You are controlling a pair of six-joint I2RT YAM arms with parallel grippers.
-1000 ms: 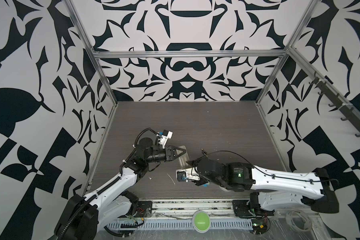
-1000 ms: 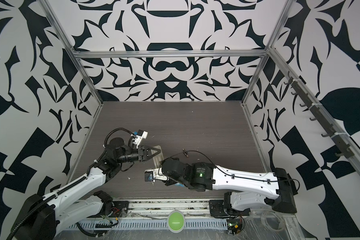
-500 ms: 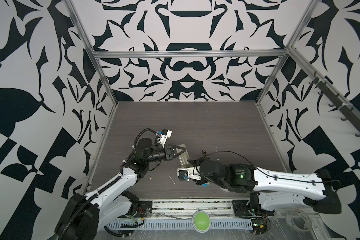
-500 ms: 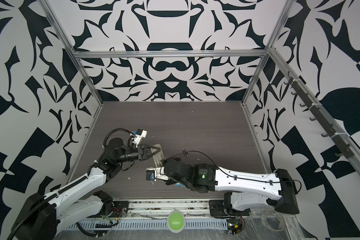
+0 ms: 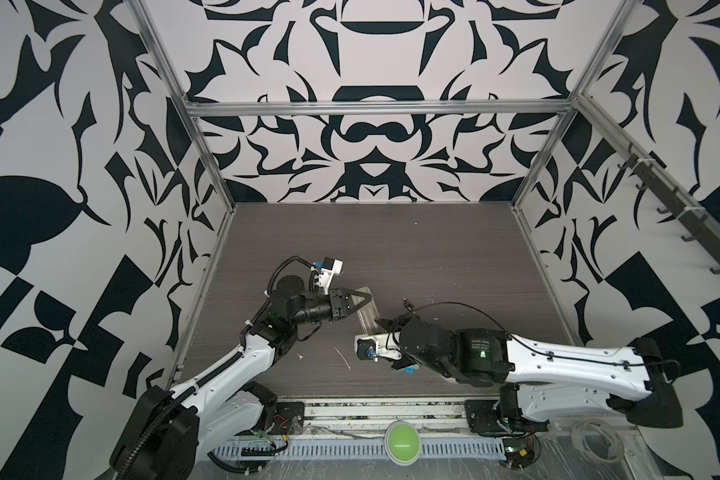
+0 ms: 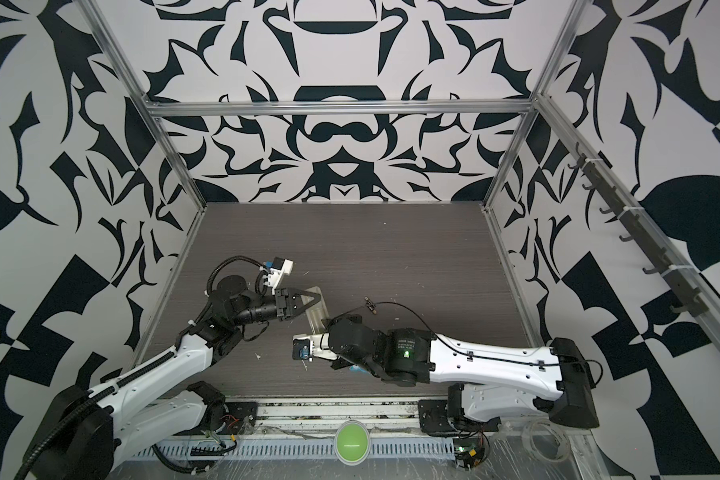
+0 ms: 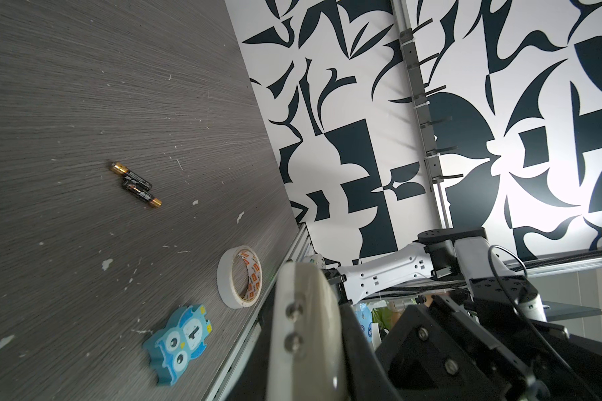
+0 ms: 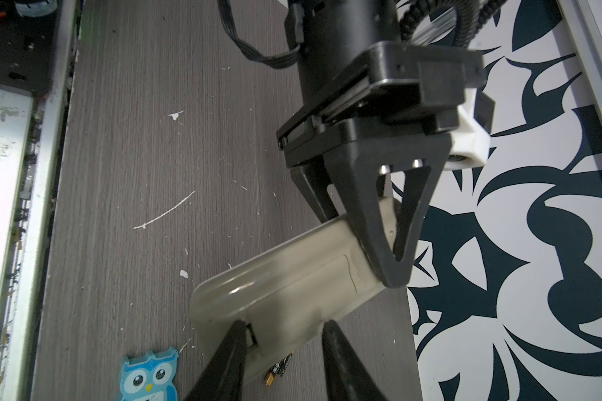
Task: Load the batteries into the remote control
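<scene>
- In both top views, the left gripper [image 5: 360, 301] [image 6: 314, 301] reaches toward the middle of the wood-grain table [image 5: 391, 249]. It has the remote control [image 5: 368, 318] [image 6: 319, 316] by its far end.
- From above, the right arm [image 5: 474, 353] lies across the near end of the remote control and hides its own fingers there.
- The right wrist view shows what the top views cannot. The left gripper [image 8: 362, 250] is clamped tight across the remote control [image 8: 285, 291], one black finger on each face, lifting that end off the table.
- The plain off-white back of the remote faces this camera, with the seam of its battery cover visible.
- In the same view, the right gripper [image 8: 285, 326] stands part-way open at the rounded near end of the remote. One fingertip [image 8: 240, 333] is at a small notch in the back and the other is at the edge. I cannot tell whether they press on it or only touch it.
- From above, the batteries [image 5: 407, 306] [image 6: 371, 308] are only a small dark speck on the table, near the remote and apart from both grippers.
- The left wrist view shows the batteries [image 7: 136, 185] as two black-and-gold cells lying flat, side by side, staggered and touching.
- Only the left wrist view shows a roll of masking tape [image 7: 240, 281], lying flat near the table's rim.
- A blue owl tile [image 7: 178, 342] [image 8: 148, 376] marked "1" lies close to the tape.
- A white sliver [image 8: 167, 211] lies on the table.
</scene>
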